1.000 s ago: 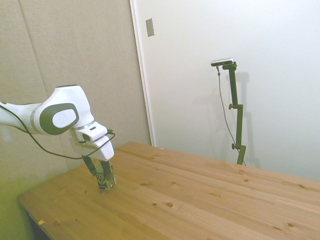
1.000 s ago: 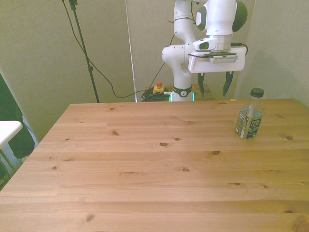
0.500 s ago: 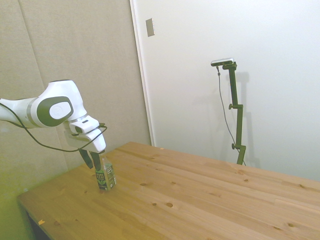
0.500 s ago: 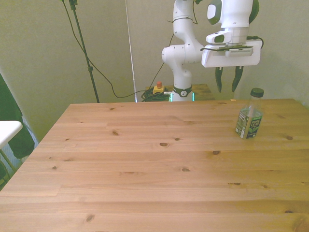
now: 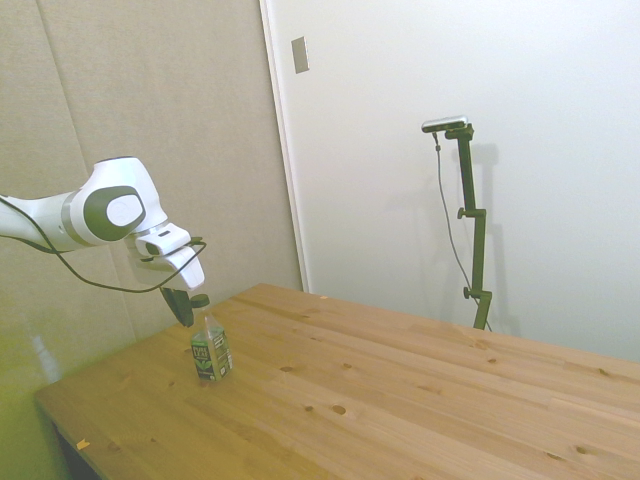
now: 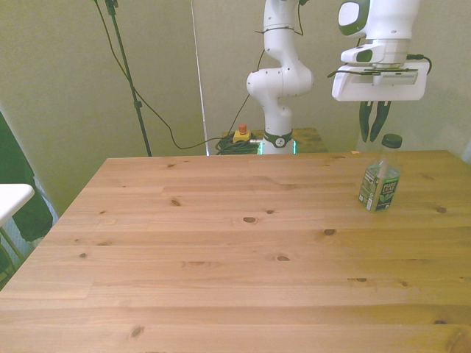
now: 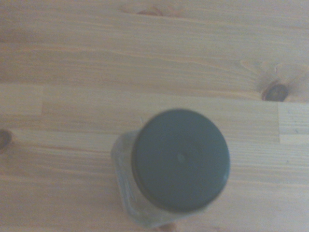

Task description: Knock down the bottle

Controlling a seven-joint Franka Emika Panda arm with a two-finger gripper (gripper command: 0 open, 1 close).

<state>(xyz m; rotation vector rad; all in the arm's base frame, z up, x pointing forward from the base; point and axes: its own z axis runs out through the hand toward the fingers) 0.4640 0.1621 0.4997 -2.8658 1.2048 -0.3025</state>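
Wrist view: bottle [image 7: 179, 162] upright, its cap hiding the label.

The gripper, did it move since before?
Yes. In the front view the gripper has shifted toward that view's right, closer to the bottle, which stands upright in the same spot on the table.

White rounded arm segments with grey joint caps; a black cable loops to the white gripper [image 6: 374, 131] with dark fingers.
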